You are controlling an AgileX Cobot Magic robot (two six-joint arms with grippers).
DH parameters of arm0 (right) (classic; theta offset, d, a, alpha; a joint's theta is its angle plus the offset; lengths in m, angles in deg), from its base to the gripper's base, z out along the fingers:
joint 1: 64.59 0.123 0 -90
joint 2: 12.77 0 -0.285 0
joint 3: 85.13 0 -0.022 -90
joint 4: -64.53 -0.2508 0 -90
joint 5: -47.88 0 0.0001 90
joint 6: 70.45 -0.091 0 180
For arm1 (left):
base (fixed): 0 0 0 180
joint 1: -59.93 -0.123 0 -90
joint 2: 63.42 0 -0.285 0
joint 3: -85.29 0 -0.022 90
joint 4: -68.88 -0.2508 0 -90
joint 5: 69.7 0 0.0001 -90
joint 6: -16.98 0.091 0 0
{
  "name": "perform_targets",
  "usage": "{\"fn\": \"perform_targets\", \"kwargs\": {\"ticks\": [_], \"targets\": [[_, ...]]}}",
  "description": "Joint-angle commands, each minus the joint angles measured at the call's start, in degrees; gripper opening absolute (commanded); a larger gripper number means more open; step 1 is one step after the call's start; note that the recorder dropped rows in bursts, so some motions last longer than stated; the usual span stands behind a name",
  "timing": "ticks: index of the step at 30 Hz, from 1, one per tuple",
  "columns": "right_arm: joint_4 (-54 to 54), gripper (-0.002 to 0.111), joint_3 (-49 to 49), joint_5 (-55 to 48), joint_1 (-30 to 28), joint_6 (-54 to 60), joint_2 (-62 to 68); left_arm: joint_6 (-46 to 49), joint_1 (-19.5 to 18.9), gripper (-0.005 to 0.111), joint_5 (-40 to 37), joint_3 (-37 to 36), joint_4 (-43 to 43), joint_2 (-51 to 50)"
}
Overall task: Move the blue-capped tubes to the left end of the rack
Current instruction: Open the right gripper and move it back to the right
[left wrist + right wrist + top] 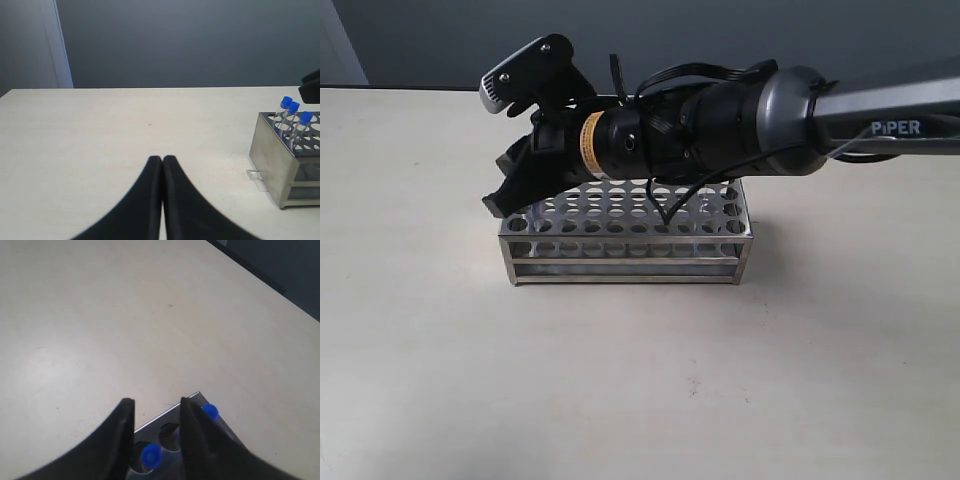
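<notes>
The right gripper (157, 402) hangs over the rack's left end. Its black fingers (125, 440) are parted wider than a cap and clamp nothing. The blue cap of one of the tubes (151, 455) sits below that gap. The left gripper (162, 159), well apart from the rack (272, 155), has its curved black fingers pressed together, empty. Three slim clear tubes with bright blue caps stand in that end's holes. The rack is shiny perforated steel on a matte cream table (620, 400).

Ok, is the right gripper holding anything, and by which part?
Nothing. The right gripper is open, jaws either side of a blue-capped tube, not touching.
</notes>
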Motion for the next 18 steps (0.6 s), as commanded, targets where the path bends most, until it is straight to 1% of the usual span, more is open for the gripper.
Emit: {"fn": "perform_targets", "kwargs": {"ticks": [1,6,9,11,15,16,18], "targets": [[0.2,0.044,-0.4,-0.4,-0.2,0.0,-0.1,-0.1,0.3,0.000,0.2,-0.2,0.1,0.3],[0.2,0.042,-0.4,-0.9,-0.2,-0.2,-1.5,-0.1,0.3,0.000,0.2,-0.2,0.1,0.3],[-0.5,0.042,-0.4,-5.3,-0.2,-0.7,-3.5,-0.1,0.3,0.000,0.2,-0.2,0.1,0.3],[-1.8,0.042,-0.4,-12.4,-0.2,-1.4,-5.5,-0.1,0.3,0.000,0.2,-0.2,0.1,0.3],[-5.6,0.042,-0.4,-30.1,-0.2,-1.0,-9.2,-0.1,0.3,0.000,0.2,-0.2,0.1,0.3],[-6.5,0.042,-0.4,-34.8,-0.2,0.5,-10.2,-0.1,0.3,0.000,0.2,-0.2,0.1,0.3],[-8.0,0.042,-0.4,-40.3,-0.2,4.0,-11.1,-0.1,0.3,0.000,0.2,-0.2,0.1,0.3]]}}
